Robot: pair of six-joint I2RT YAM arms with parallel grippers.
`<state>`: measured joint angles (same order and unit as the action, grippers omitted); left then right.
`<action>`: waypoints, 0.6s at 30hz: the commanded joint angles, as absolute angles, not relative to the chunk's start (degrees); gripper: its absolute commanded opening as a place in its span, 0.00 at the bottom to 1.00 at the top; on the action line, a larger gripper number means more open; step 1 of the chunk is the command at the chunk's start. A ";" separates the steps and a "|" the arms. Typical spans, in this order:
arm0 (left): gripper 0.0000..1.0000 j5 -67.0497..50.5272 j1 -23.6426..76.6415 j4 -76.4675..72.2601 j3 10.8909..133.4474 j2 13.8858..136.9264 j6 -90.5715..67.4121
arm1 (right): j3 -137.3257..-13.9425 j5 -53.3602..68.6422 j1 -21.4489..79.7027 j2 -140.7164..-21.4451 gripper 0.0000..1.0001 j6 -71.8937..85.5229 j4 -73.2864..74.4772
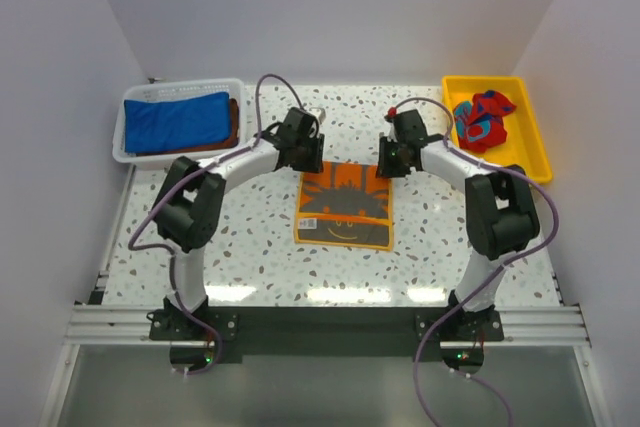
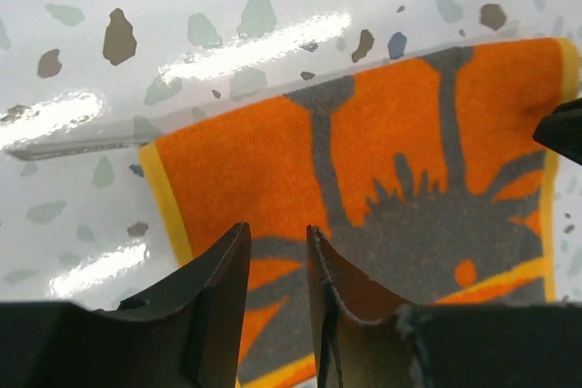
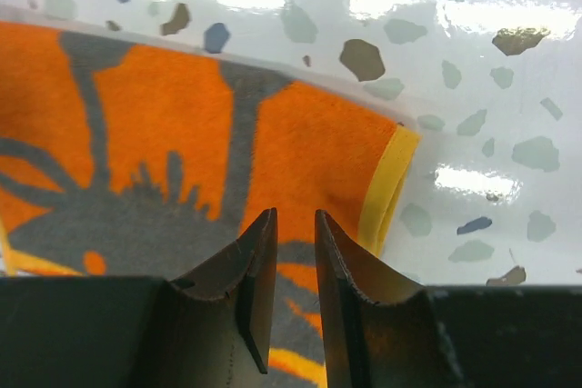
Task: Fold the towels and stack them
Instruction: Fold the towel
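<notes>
An orange towel with a grey sun print and yellow edging [image 1: 345, 205] lies folded flat in the middle of the table. My left gripper [image 1: 306, 153] hovers over its far left corner and my right gripper [image 1: 394, 158] over its far right corner. In the left wrist view the towel [image 2: 364, 134] shows through the narrow gap of the left gripper [image 2: 277, 229], which holds nothing. In the right wrist view the right gripper [image 3: 295, 215] is likewise slightly open above the towel [image 3: 164, 124], near its yellow edge.
A white bin [image 1: 126, 155] at the far left holds a folded blue towel [image 1: 178, 119] on top of a brown one. A yellow tray [image 1: 532, 165] at the far right holds a crumpled red and blue towel [image 1: 483, 117].
</notes>
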<state>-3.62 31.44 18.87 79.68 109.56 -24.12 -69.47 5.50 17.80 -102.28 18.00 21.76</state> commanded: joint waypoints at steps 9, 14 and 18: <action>0.29 -2.29 29.18 14.86 78.33 119.00 -22.85 | -70.49 5.97 14.59 -109.77 0.24 16.70 14.94; 0.28 -4.39 29.18 9.77 66.38 112.52 -27.50 | -66.37 7.29 15.03 -108.03 0.24 16.52 15.20; 0.29 -5.36 29.18 7.47 55.84 104.08 -29.62 | -64.51 8.17 16.52 -105.65 0.24 15.21 18.19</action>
